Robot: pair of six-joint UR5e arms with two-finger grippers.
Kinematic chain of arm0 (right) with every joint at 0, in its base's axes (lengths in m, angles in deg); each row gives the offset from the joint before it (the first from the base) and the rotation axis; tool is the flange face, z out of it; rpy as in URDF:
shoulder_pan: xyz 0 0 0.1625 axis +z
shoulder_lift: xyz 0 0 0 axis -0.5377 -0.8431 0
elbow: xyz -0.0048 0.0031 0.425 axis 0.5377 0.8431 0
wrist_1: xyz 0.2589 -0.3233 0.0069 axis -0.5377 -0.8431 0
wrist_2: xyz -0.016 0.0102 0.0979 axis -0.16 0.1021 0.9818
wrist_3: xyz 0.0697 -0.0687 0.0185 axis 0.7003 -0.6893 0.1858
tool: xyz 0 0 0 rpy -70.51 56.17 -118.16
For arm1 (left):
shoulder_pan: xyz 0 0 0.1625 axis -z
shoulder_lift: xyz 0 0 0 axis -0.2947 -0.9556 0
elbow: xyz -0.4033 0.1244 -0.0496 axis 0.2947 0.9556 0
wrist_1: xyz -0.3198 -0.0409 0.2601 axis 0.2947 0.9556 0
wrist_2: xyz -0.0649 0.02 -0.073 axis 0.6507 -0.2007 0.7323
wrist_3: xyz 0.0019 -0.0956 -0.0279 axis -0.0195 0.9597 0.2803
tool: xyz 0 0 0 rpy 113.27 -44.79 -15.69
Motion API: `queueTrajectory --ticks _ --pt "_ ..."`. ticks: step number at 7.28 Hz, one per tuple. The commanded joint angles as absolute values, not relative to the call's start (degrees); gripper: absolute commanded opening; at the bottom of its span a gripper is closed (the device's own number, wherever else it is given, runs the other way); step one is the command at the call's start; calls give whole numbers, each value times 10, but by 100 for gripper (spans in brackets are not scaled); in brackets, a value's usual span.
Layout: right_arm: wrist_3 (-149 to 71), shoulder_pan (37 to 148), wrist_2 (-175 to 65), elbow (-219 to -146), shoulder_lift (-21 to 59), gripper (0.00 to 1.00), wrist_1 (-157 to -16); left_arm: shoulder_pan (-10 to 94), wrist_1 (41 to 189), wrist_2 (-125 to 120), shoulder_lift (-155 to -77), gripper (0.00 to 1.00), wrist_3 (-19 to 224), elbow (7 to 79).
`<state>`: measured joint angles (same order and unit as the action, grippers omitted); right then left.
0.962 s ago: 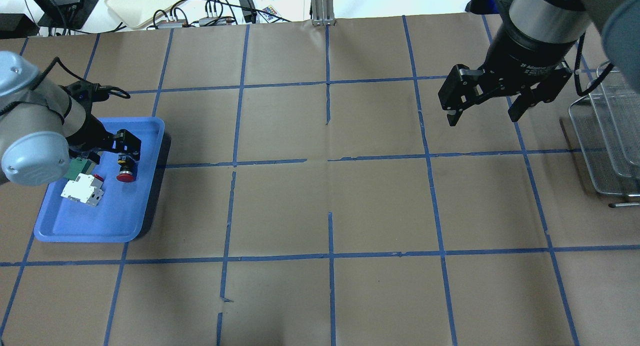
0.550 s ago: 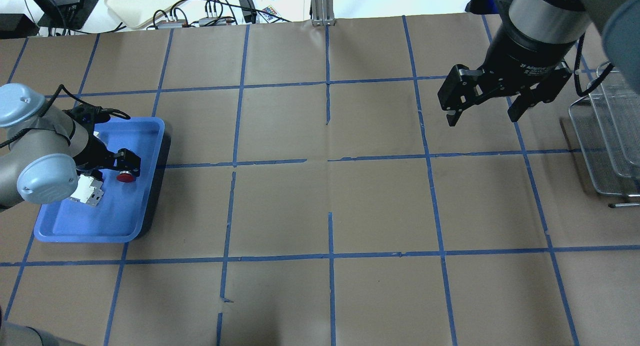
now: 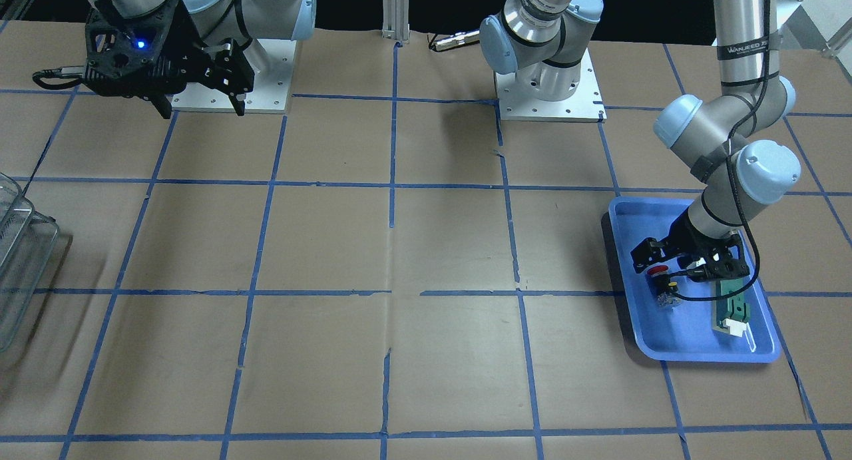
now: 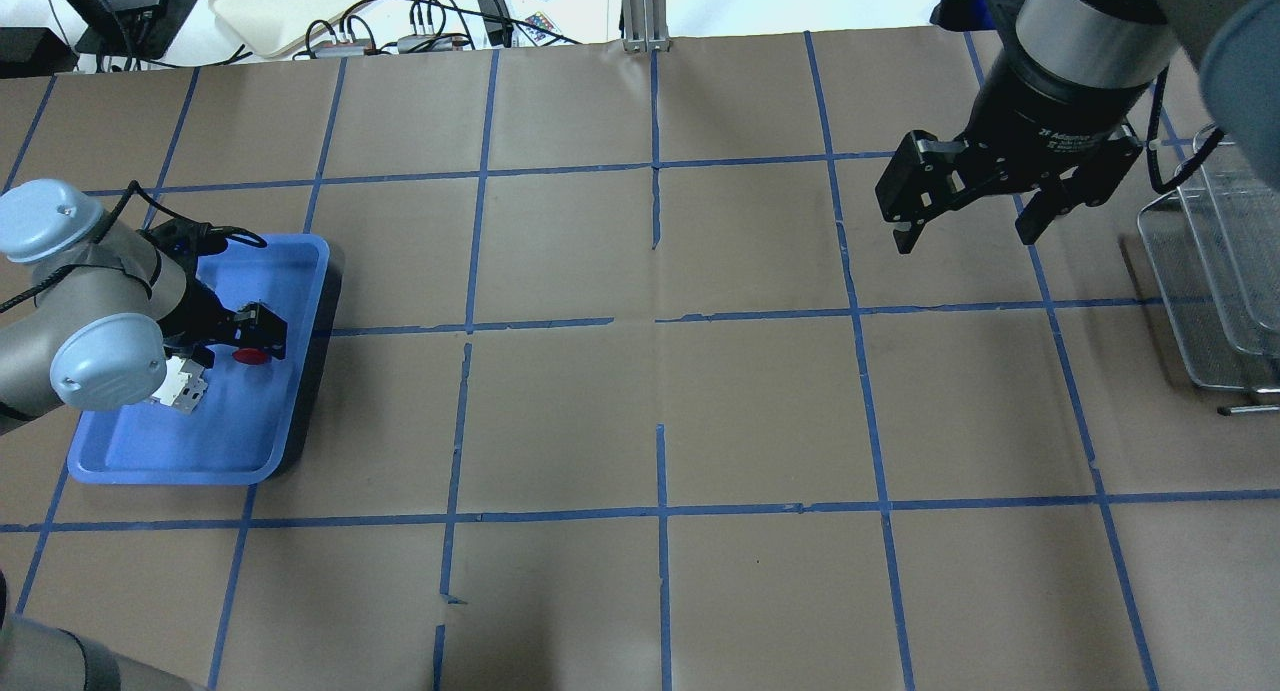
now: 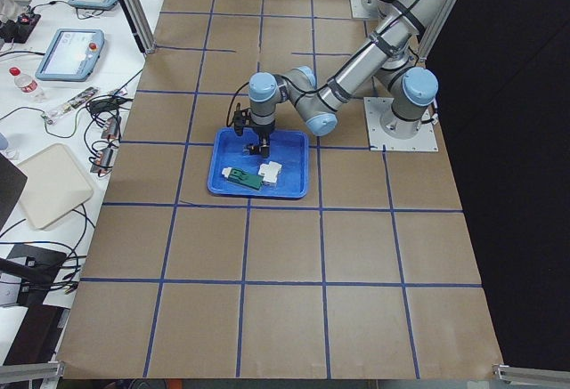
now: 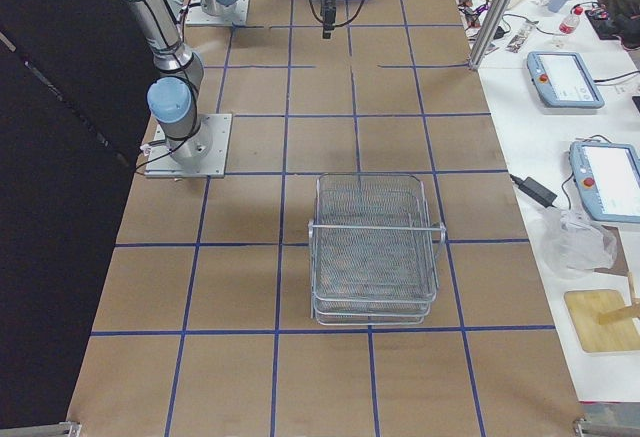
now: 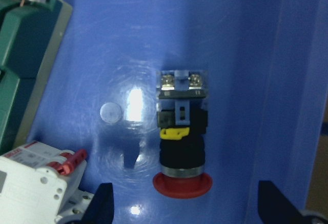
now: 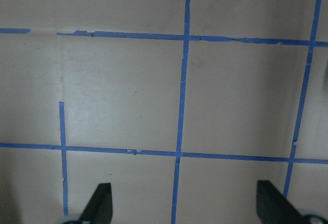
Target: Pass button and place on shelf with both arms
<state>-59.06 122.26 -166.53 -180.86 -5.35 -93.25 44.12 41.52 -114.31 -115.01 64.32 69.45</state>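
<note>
The button (image 7: 182, 142) lies on its side in the blue tray (image 4: 200, 441), red cap toward the camera's lower edge; it also shows in the front view (image 3: 659, 273) and the overhead view (image 4: 250, 355). My left gripper (image 7: 187, 206) is open, low in the tray, with one finger on each side of the button's red cap and not touching it; it also shows in the overhead view (image 4: 245, 336). My right gripper (image 4: 965, 233) is open and empty, high above bare table at the far right. The wire shelf (image 4: 1210, 271) stands to its right, also seen in the right side view (image 6: 375, 247).
A white block with red marks (image 7: 36, 183) and a green-and-white flat part (image 7: 25, 70) lie in the tray beside the button. The tray wall (image 7: 287, 80) runs close on the button's other side. Cables and a beige tray (image 4: 300, 6) lie beyond the table's far edge.
My left arm has drawn back and lowered, bringing its open gripper down around the button's cap. The button has not moved. The right arm has barely moved.
</note>
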Motion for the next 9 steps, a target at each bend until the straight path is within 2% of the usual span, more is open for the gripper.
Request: queueTrajectory --ticks 1,2,3,6,9 --pt "-591 1222 -1667 -1811 -55 100 -932 441 415 -1143 -1154 89 640 694" --pt "-590 1222 -1666 -1818 -56 100 -932 441 414 -1143 -1154 85 639 694" --pt "-590 1223 -1664 -1822 -59 100 -932 441 413 -1142 -1155 73 639 693" --pt "-590 1222 -1663 -1844 -80 100 -916 441 413 -1142 -1160 67 640 692" --pt "-588 1219 -1665 -1846 -79 100 -917 441 414 -1141 -1169 67 639 679"
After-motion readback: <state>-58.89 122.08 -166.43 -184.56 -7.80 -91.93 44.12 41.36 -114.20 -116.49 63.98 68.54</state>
